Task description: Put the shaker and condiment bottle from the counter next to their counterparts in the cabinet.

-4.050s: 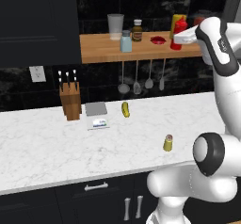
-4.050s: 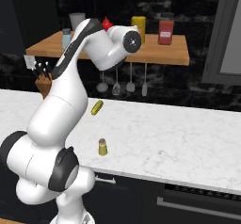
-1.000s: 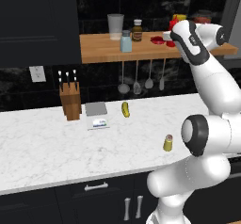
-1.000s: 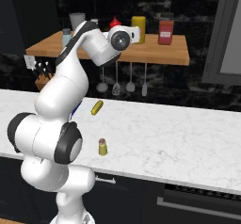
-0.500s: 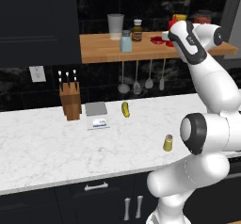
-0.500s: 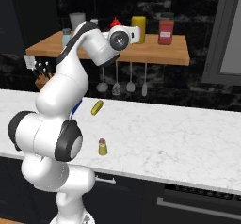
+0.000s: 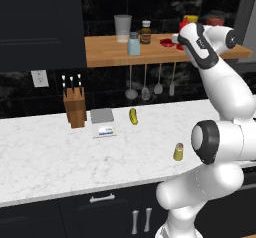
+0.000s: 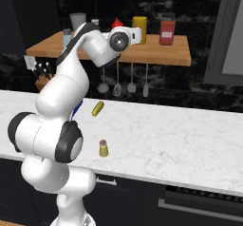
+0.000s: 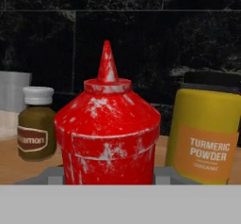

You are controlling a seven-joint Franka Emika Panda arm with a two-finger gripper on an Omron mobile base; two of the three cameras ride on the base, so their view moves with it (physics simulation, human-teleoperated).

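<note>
Since a second ago nothing shifts visibly; four seconds back the hand was farther out from the wall, and it now hangs just left of the yellow bottle (image 9: 204,136). Between the fingers (image 9: 54,175) stands the red bottle (image 9: 107,133), its glossy body flecked white, tapering to a pointed cap; the gripper (image 9: 107,176) pinches it at shelf height. A brown jar (image 9: 35,131) sits left of it. Bent at the elbow, the arm reaches up and forward. On the counter (image 7: 45,162) the shaker (image 7: 178,152) stands upright near the front edge.
</note>
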